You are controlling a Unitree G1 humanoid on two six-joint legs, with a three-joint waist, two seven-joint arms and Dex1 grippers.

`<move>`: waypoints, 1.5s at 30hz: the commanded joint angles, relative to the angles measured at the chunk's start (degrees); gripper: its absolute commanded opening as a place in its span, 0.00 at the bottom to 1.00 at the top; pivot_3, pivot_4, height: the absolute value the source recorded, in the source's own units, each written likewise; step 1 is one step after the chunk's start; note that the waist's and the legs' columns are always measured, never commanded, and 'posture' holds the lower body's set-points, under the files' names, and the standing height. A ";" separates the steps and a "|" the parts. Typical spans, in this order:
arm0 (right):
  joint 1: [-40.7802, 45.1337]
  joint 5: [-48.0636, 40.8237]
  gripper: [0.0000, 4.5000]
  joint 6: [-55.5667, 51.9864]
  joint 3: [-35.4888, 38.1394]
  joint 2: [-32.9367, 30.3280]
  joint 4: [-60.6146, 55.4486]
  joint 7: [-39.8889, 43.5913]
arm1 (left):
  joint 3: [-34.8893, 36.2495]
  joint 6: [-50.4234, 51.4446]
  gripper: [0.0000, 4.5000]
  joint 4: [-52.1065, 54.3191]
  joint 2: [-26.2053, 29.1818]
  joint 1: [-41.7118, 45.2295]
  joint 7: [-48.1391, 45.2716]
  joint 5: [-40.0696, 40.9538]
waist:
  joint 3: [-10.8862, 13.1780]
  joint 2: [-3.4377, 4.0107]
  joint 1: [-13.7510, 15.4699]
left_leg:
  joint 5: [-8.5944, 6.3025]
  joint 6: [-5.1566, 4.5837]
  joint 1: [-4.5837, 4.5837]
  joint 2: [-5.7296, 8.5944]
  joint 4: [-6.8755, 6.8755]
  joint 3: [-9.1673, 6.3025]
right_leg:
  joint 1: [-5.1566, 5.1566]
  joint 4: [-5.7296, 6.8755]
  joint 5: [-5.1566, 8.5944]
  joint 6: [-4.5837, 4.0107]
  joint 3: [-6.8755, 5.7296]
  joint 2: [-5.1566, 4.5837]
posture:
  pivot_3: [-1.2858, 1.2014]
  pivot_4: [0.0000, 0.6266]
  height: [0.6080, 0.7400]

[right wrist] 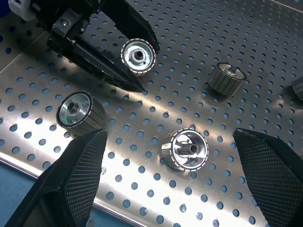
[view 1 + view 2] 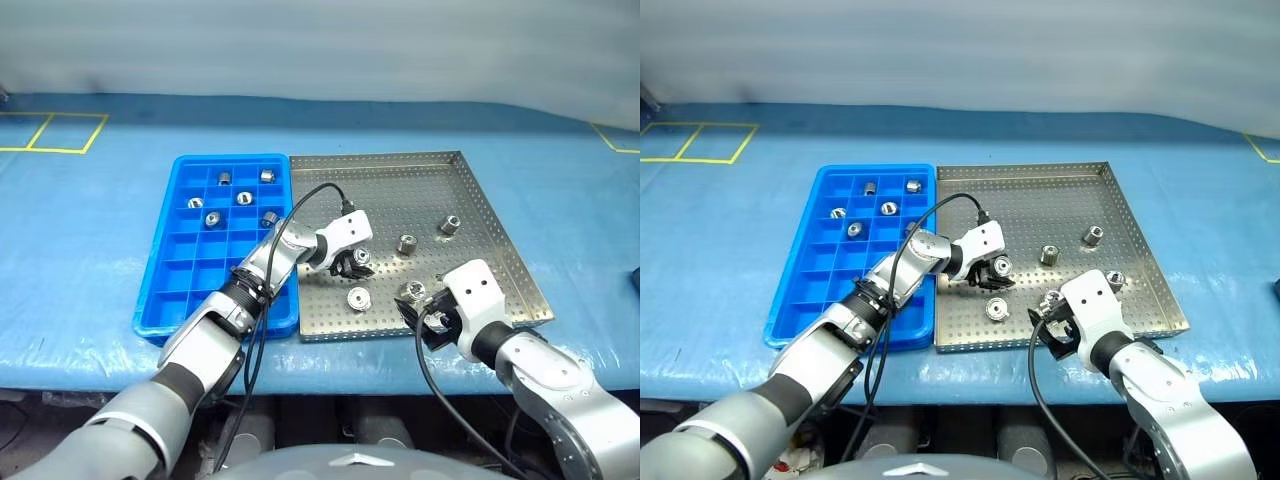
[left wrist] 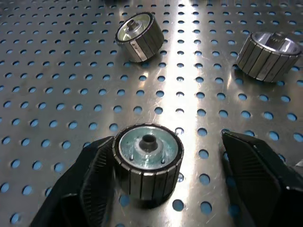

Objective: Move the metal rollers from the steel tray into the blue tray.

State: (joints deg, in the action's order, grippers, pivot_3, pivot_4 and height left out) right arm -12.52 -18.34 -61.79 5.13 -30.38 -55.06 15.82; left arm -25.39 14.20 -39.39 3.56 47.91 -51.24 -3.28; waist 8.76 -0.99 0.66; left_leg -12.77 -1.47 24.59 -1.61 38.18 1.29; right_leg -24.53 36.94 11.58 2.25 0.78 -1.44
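While six metal rollers (image 2: pixel 244 198) sit in the blue tray (image 2: pixel 172 290) | six left on steel tray (image 2: pixel 500 240) | left claw (image 2: pixel 352 266) half-closed around one, not yet clamped | right claw (image 2: pixel 425 318) released.

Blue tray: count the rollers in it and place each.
6 in the blue tray. Far row: two rollers. Next row: two. Third row: two; the left arm may hide more.

- Blue cover (image 2: pixel 90 260), wrinkled, spread over the whole tabletop.
- Yellow tape lines (image 2: pixel 55 133) on the cover's far left part.
- Another yellow line (image 2: pixel 615 138) at the cover's far right edge.
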 commanded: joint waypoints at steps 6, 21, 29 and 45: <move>2.38 0.01 1.00 0.87 -0.63 -0.27 -0.70 0.22 | 6.29 0.86 0.17 6.71 1.92 -0.64 1.24 2.63 | 0.00 0.00 0.08 | 0.00 0.00 0.00 0.00 0.01 -0.01 | 0.00 0.01 -0.01 0.02 0.01 0.00 | 0.53 0.24 1.00; 9.41 -0.27 1.00 2.00 -4.71 -1.64 4.16 2.61 | 11.18 8.81 0.17 21.49 3.40 -2.92 3.69 7.79 | 0.00 0.00 1.76 | 0.01 -0.02 0.02 0.04 0.03 -0.04 | 0.03 0.00 -0.08 0.13 -0.01 -0.01 | 0.57 0.24 1.00; 7.93 -0.16 1.00 1.39 -4.42 -0.85 2.57 1.93 | 11.37 9.60 0.17 22.04 3.76 -3.01 4.05 8.58 | 0.00 0.00 1.65 | 0.01 -0.02 0.02 0.04 0.03 -0.03 | 0.04 -0.01 -0.08 0.13 0.00 -0.01 | 0.56 0.24 1.00; 22.77 0.47 1.00 4.61 -19.14 5.33 9.78 2.32 | 28.31 26.63 0.17 55.29 12.75 -22.26 26.12 8.67 | 0.01 -0.01 1.97 | 0.03 0.00 -0.04 -0.02 0.00 -0.07 | 0.04 0.03 -0.14 0.19 0.01 -0.01 | 0.61 0.24 1.00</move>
State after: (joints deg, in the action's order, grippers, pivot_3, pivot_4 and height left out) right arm 8.71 -18.31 -59.07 -12.47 -25.77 -45.41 17.66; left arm 1.06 39.24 10.01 16.48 25.95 -28.32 5.66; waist 8.76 -1.00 2.63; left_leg -12.74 -1.47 24.56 -1.61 38.18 1.22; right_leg -24.48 36.95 11.36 2.58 0.79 -1.46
